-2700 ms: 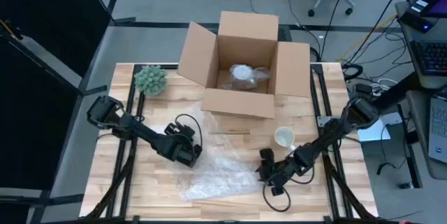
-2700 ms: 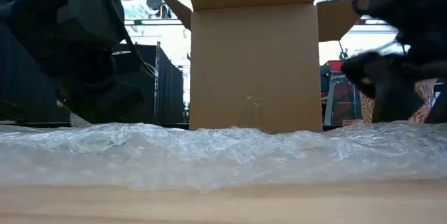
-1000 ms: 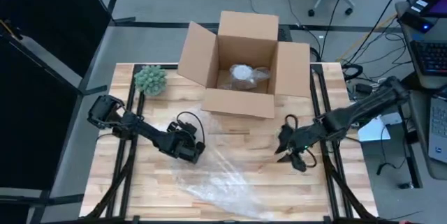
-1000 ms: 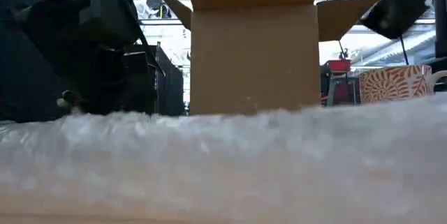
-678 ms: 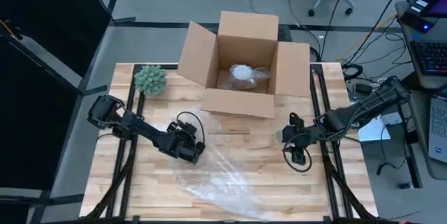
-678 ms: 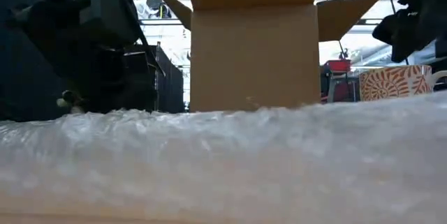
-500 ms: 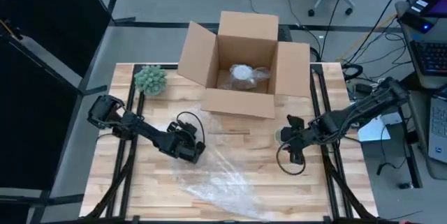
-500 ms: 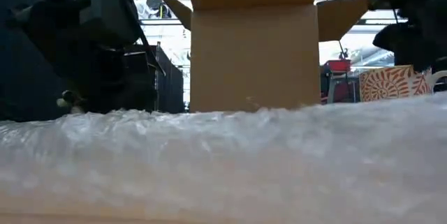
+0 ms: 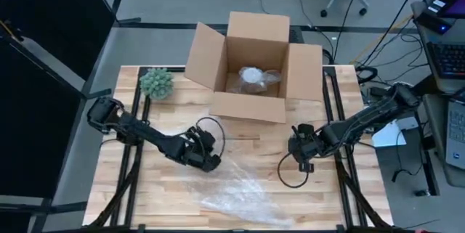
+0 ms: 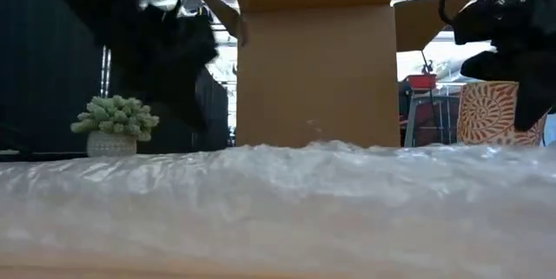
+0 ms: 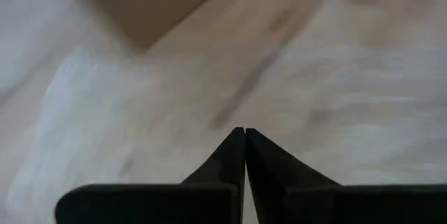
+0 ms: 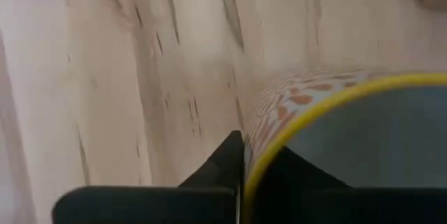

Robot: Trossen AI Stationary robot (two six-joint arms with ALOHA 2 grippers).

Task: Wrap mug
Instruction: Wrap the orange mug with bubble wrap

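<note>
Left gripper [image 9: 211, 162] sits low over the table [image 9: 145, 197], just at the left end of the bubble wrap [image 9: 240, 193]. Its wrist view shows the two fingers [image 11: 234, 158] pressed together tip to tip; a pale edge of wrap lies off to one side, and whether anything is pinched between the tips cannot be told.

Small potted succulent [image 9: 156, 83] stands at the far left corner of the table. Open cardboard box [image 9: 251, 70] stands at the middle of the far edge, with a bubble-wrapped bundle [image 9: 254, 77] inside it.

The bubble wrap lies crumpled toward the near edge, between the two arms, nearer the left one.

Right gripper [image 9: 299, 144] is just right of the box's near right corner, directly over the mug [image 10: 488, 112]. Wrist view: the fingers [image 12: 230, 158] are clamped on the mug's yellow rim, one finger outside against the orange-patterned wall, the other inside. In the low view the mug stands upright beside the box; the wrap hides its base. Mug and wrap are apart, the mug lying right of the sheet.
</note>
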